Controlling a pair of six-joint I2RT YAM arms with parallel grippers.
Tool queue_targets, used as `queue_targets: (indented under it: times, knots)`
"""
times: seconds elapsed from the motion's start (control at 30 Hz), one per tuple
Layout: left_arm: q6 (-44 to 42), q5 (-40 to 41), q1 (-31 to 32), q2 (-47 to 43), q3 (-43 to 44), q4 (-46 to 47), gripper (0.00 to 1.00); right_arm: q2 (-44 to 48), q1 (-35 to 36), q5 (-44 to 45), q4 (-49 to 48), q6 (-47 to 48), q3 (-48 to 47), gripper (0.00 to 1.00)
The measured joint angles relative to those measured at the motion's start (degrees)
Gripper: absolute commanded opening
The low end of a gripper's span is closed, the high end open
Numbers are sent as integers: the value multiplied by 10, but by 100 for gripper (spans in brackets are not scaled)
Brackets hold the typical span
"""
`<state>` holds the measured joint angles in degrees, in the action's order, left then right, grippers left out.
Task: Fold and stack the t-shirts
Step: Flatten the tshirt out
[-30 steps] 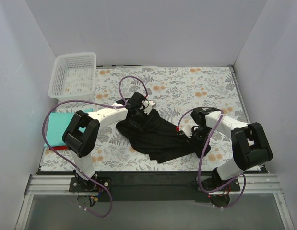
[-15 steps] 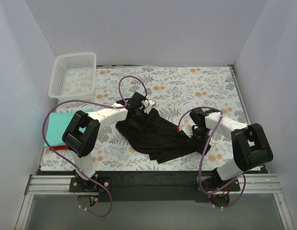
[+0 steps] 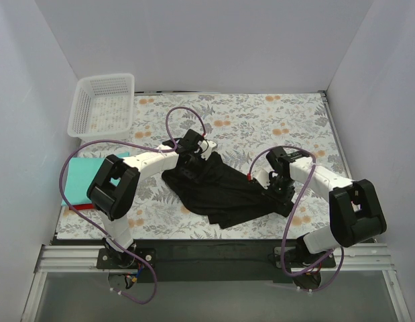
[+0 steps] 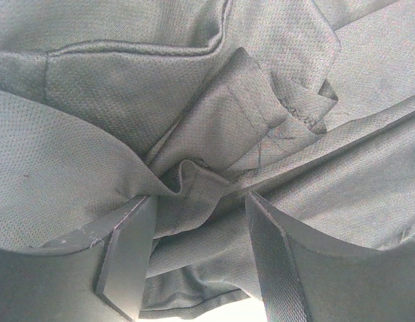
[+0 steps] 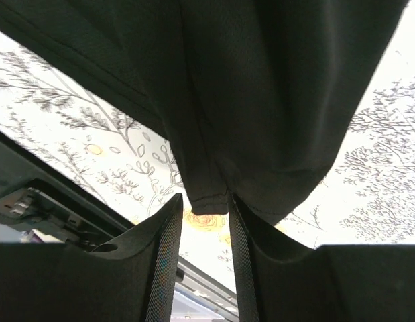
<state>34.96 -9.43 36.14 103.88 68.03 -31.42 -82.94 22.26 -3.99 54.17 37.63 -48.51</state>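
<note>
Floral-print bench across the whole work area. Black t-shirt crumpled at mid-bench between the two arms, drawn into a rough slanting band from upper left to lower right, nearer the front edge than the back.

Left arm reaching in from the left over the shirt's upper left end. Right arm bent in from the right to the shirt's right end.

White lattice basket in the far left corner, well apart from the black shirt. Teal t-shirt folded flat at the left edge of the bench, just on the near side of the basket, partly hidden by the left arm's elbow. Red t-shirt seen only as a thin strip along the teal one's near edge.

Left jaws spread, set down on the black t-shirt. Fingers well apart, a puckered ridge of cloth bunched just beyond the tips, more cloth filling the gap.

Right jaws part open around a hemmed fold of the black t-shirt. Fingers on either side of that fold, cloth raised off the bench and draping away from the jaws, floral print visible beneath.
</note>
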Motion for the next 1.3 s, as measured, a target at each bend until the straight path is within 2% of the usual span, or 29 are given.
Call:
queue_targets:
  times: [0.13,0.23,0.3,0.33,0.4,0.43,0.47,0.6,0.73,0.9,1.1,1.3]
  knots:
    - [0,0,0,0,0,0,55,-11,0,15,-16,1,26,41]
    - [0,1,0,0,-1,0,51,-19,0,24,-20,2,39,36]
    - [1,3,0,0,-2,1,42,-22,0,27,-23,2,42,25]
    - [3,5,0,0,-3,2,30,-23,0,29,-25,2,42,16]
    - [4,11,0,0,-8,4,18,-23,0,32,-29,2,42,3]
    - [5,15,0,-1,-10,5,11,-22,0,35,-30,3,42,1]
    - [5,19,-2,-3,-13,5,0,-21,0,39,-31,2,42,1]
    - [0,22,-26,-34,-26,1,0,5,-1,49,-29,3,40,1]
    - [-12,18,-120,-111,-35,-2,0,43,-18,50,-17,12,27,1]
    - [-42,24,-225,-194,-64,0,0,58,-77,48,-4,35,-9,1]
    - [-74,48,-272,-206,-146,-3,0,55,-153,47,1,76,-23,1]
    - [-97,100,-355,-208,-184,6,0,30,-214,50,3,111,-23,1]
